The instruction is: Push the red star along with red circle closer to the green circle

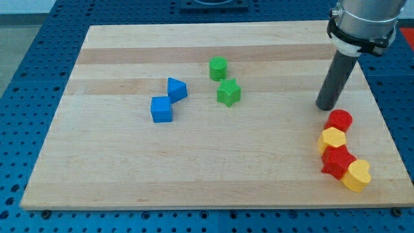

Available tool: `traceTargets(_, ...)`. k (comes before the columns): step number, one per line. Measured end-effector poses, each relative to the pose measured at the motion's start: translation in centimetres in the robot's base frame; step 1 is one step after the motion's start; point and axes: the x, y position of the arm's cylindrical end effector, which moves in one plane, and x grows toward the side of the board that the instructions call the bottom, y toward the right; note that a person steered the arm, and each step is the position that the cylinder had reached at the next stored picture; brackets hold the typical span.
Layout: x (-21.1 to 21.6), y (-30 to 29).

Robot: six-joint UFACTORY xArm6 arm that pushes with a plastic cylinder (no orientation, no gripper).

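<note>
Camera view, near to far: yellow heart at board's bottom-right corner, touching red star at its 10 o'clock. Yellow hexagon-like block touching the star's 12 o'clock side; red circle just beyond, touching that yellow block. My tip at the red circle's 11 o'clock, just beside it, contact too close to tell; plain rod, no fingers, holding nothing. Blue cube well apart toward 9 o'clock, blue triangular block touching its 1 o'clock corner. Green star near mid-board, green circle just beyond at its 11 o'clock, far from both red blocks
</note>
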Motion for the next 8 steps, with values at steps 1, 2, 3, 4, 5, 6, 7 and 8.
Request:
traceTargets(1, 1.3, 0.0)
traceTargets(2, 2.7, 0.0)
traceTargets(3, 2.9, 0.2)
traceTargets(4, 3.4, 0.3)
traceTargets(5, 4.3, 1.0)
traceTargets(6, 4.7, 1.2)
traceTargets(7, 4.6, 1.5)
traceTargets(8, 4.5, 3.2)
